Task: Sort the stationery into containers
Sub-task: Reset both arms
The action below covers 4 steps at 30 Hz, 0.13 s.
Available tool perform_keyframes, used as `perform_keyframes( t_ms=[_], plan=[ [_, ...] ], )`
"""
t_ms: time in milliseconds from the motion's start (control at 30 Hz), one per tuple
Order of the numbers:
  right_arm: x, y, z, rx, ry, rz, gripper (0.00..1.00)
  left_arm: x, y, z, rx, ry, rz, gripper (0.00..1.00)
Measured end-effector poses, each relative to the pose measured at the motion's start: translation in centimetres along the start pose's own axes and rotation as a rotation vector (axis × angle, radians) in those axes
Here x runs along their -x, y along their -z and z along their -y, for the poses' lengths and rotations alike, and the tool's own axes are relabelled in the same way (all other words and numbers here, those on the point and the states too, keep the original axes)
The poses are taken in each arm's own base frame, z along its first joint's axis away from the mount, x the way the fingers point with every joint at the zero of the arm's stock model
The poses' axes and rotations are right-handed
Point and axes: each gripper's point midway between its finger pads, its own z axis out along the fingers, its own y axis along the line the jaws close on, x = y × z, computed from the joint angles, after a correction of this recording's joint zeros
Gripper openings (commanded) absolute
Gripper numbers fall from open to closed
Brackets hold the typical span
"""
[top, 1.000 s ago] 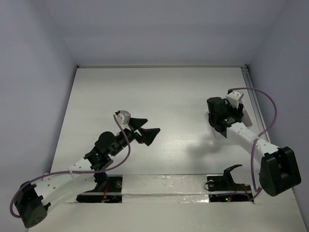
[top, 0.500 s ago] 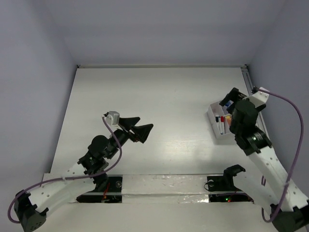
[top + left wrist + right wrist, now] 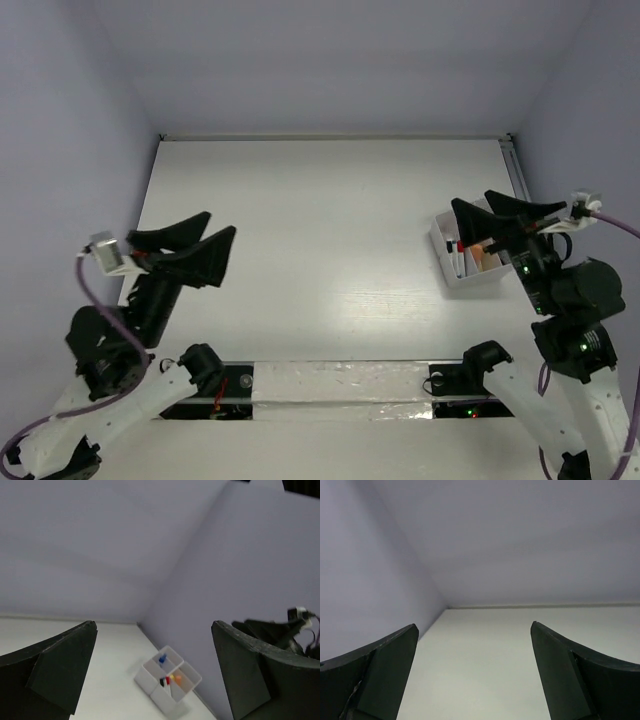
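Observation:
The containers point(image 3: 443, 243) are joined white boxes at the table's right side, partly hidden by my right gripper point(image 3: 471, 200). Pens with red and black tips point(image 3: 459, 256) and an orange piece point(image 3: 485, 259) lie inside. The left wrist view shows the containers point(image 3: 146, 681) from afar, with a blue item point(image 3: 161, 658), black and red pen tips point(image 3: 165, 681) and yellow-orange pieces point(image 3: 176, 678) inside. My left gripper point(image 3: 220, 224) is open, empty and raised at the left. It also shows in its own view point(image 3: 154, 625). My right gripper point(image 3: 474, 626) is open and empty. Scissors are out of view.
Grey-lilac walls close the table on the left, back and right. A metal strip point(image 3: 517, 170) runs along the right edge. The right arm point(image 3: 280, 630) shows behind my left gripper's right finger. The right wrist view shows bare table point(image 3: 485, 660) and the far left corner.
Both arms have drawn back toward their bases and risen. The left gripper swung to the left, the right gripper upward, partly uncovering the containers.

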Motion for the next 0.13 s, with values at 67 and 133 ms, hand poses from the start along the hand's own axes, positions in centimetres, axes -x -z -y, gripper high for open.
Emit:
perform_keyframes(
  t_ms=[67, 133],
  plan=[
    [1.4, 1.1, -1.3, 0.052, 0.002, 0.037, 1.0, 3.0, 0.6, 0.4, 0.014, -0.017, 0.063, 0.99],
    [2.3, 2.0, -2.0, 0.087, 0.004, 0.068, 1.0, 4.4, 0.9, 0.2, 0.04, -0.037, 0.089, 0.99]
  ],
)
